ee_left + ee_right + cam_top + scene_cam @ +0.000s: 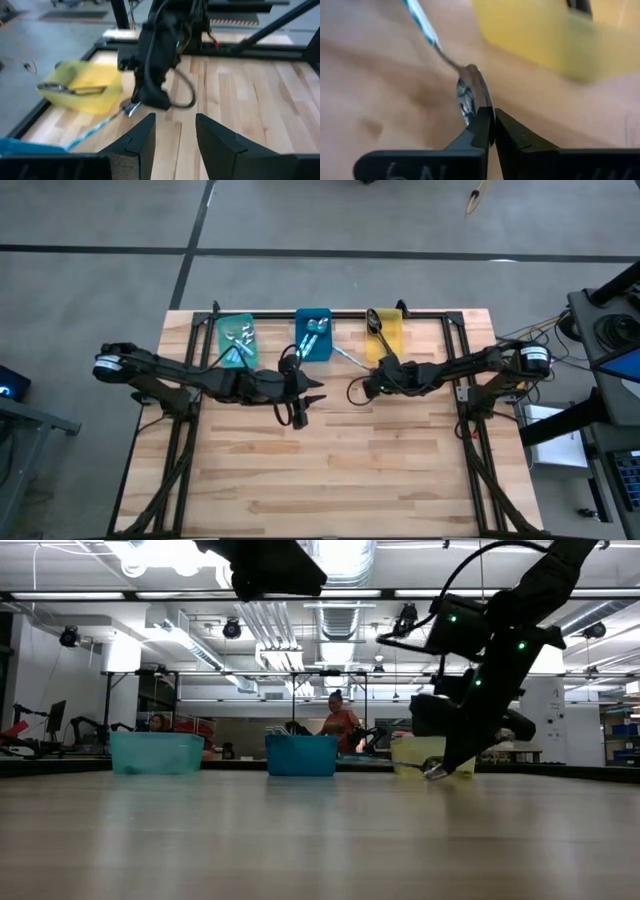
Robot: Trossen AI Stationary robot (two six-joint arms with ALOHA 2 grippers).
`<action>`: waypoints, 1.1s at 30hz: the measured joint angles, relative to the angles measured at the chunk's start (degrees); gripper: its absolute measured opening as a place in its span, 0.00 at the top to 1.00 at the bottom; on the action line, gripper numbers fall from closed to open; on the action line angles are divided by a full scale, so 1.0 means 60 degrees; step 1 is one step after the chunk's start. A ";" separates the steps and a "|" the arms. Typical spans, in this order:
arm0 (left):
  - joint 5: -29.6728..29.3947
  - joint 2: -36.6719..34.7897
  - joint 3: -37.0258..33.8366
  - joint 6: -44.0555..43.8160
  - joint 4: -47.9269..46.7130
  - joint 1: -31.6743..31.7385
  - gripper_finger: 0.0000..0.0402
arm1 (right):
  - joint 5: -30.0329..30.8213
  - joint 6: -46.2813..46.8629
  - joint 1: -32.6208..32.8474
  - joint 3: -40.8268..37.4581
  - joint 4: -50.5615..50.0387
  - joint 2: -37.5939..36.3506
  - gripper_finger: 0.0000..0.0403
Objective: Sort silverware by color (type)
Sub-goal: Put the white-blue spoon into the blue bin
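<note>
Right gripper (490,131) fingers are seen pinched shut on the silver bowl of a blue-handled spoon (470,92); its long axis runs away toward the blue bin (313,332). Left gripper (175,135) is held half-open, empty.

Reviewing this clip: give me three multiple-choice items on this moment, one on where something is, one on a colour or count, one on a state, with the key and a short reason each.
1. Where is the right gripper?
A. Over the teal bin
B. On the table just in front of the yellow bin
C. Off the table edge

2. How many bins stand along the table's far edge?
A. Two
B. Three
C. Five

3. What state is the right gripper in?
A. Shut on the bowl of a spoon
B. Wide open, empty
C. Shut on a bin wall

Key: 1 B, the high view shows it in front of that bin. 2 B, teal bin, blue bin and yellow. 3 A, the right wrist view shows its fingers pinching the shiny bowl, blue-striped handle trailing away.
</note>
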 joint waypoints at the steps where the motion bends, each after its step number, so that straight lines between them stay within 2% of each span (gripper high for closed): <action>1: 0.0002 0.0004 -0.0004 -0.0092 -0.0145 -0.0022 0.70 | -0.0118 -0.0031 0.0094 -0.0006 -0.0175 -0.0118 0.98; 8: 0.0000 0.0011 -0.0007 -0.0462 -0.0484 -0.0298 0.70 | -0.1236 -0.0298 0.0774 -0.0025 -0.1364 -0.0996 0.98; 16: 0.0003 0.0476 -0.0007 -0.0462 -0.0375 -0.0602 0.70 | -0.2441 -0.1371 0.1812 -0.0025 -0.1343 -0.1452 0.98; 25: 0.0000 0.1841 -0.0007 -0.0462 -0.0066 -0.0710 0.70 | -0.3530 -0.1470 0.2730 -0.0025 -0.0205 -0.1325 0.98; 33: 0.0001 0.2971 -0.0008 -0.0213 0.1122 -0.0786 0.70 | -0.3775 -0.1328 0.3064 -0.0005 0.0486 -0.1282 0.98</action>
